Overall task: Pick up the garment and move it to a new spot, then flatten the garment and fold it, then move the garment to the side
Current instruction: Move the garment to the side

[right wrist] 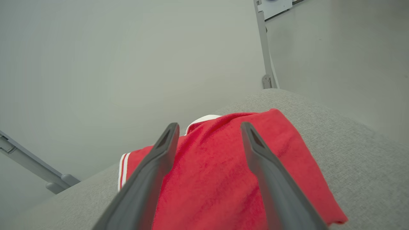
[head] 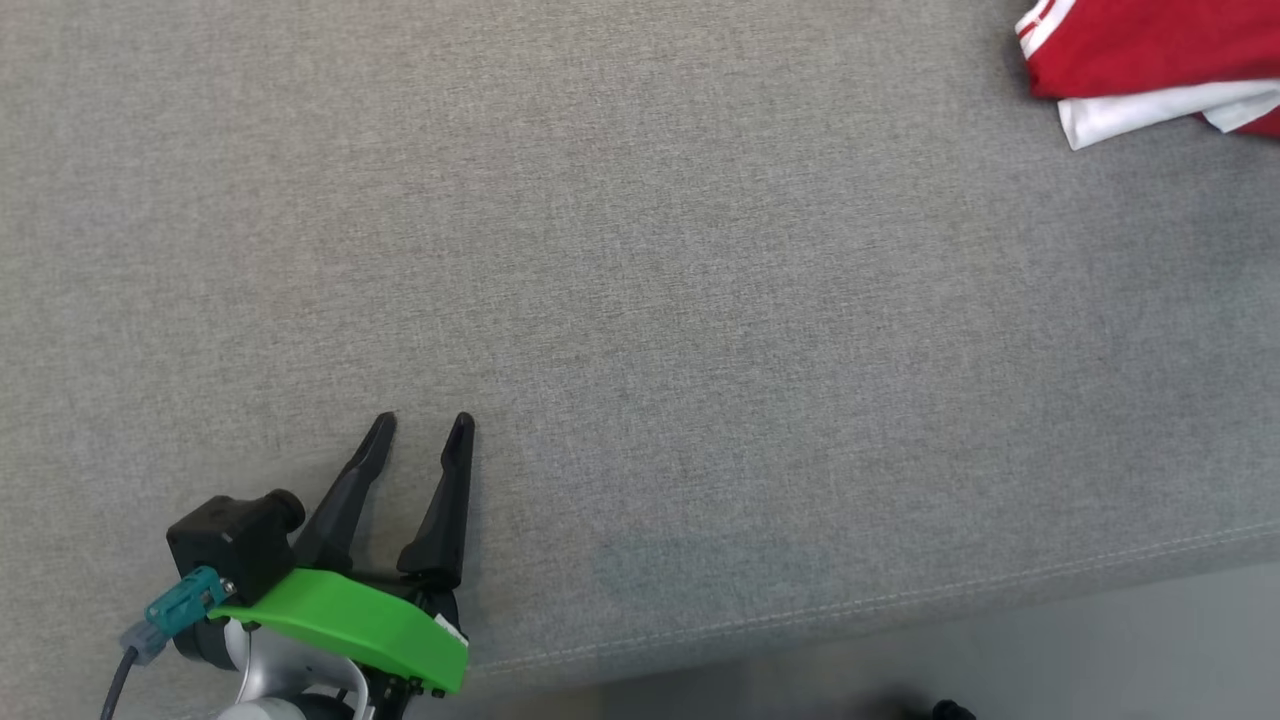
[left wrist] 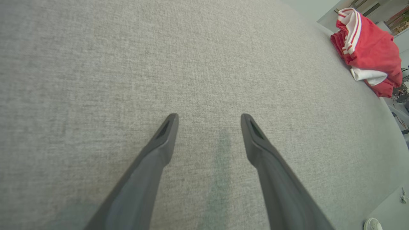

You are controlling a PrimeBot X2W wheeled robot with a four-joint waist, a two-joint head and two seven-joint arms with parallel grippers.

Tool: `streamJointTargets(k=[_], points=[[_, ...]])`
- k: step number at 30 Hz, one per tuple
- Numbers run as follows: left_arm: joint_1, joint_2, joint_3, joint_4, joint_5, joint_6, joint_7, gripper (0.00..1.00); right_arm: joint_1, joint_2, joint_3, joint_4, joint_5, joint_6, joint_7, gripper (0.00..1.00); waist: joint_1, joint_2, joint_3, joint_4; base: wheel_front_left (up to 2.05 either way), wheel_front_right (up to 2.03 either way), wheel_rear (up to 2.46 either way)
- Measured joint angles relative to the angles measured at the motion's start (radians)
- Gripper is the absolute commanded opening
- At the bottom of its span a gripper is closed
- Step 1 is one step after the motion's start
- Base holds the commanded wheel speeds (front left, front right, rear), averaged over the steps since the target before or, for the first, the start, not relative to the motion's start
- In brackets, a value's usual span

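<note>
Surface: grey fabric surface (head: 700,300), garment (head: 1130,50) lying at far right
Right end effector (right wrist: 209,124): open, just above garment, nearer
Left end effector (head: 423,420): open, near left, well apart

You've got a red garment (head: 1150,60) there, with thin white stripes along its edge and a plain white panel showing beneath the red. Your worktop (head: 640,250) is a mottled mid-grey weave, crossed by a paler stitched seam (head: 900,600). Your left hand (head: 424,422) shows black fingers, a bright green cover (head: 350,620) and a teal connector (head: 185,598). Your right hand (right wrist: 209,126) reads dark grey against the red. The floor (head: 1100,640) is a pale, flat grey.
</note>
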Motion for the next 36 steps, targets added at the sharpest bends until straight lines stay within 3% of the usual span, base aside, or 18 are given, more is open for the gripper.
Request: streamJointTargets(k=[11, 13, 16, 23, 28, 36], points=[[0.000, -0.016, -0.011, -0.013, 0.000, 0.000, 0.000, 1.00, -0.034, -0.044, -0.034, 0.062, 0.008, -0.093, 0.034, 1.00, 0.0000, 0.0000, 0.017, 0.081, 0.00, 0.00, 0.00], [-0.002, -0.021, -0.011, -0.013, 0.000, 0.000, -0.003, 1.00, -0.050, -0.066, -0.044, 0.089, 0.004, -0.130, 0.042, 1.00, 0.0000, 0.0000, 0.031, 0.108, 0.00, 0.00, 0.00], [-0.009, -0.033, -0.013, -0.011, 0.000, 0.000, -0.012, 1.00, -0.050, -0.078, -0.053, 0.125, 0.004, -0.158, 0.051, 1.00, 0.0000, 0.0000, 0.044, 0.135, 0.00, 0.00, 0.00], [-0.019, -0.035, -0.004, 0.003, 0.000, -0.001, -0.034, 1.00, -0.058, -0.076, -0.060, 0.178, 0.002, -0.183, 0.061, 1.00, 0.0000, 0.0000, 0.066, 0.189, 0.00, 0.00, 0.00], [-0.022, -0.040, -0.006, 0.019, -0.002, -0.009, -0.044, 1.00, -0.056, -0.076, -0.063, 0.240, -0.001, -0.191, 0.082, 1.00, 0.0000, 0.0000, 0.062, 0.195, 0.00, 0.00, 0.00], [-0.026, -0.067, -0.009, 0.075, -0.037, -0.028, -0.072, 1.00, -0.051, -0.066, -0.029, 0.242, -0.041, -0.191, 0.075, 1.00, 0.0000, 0.0000, 0.020, 0.191, 0.00, 0.00, 0.00]])
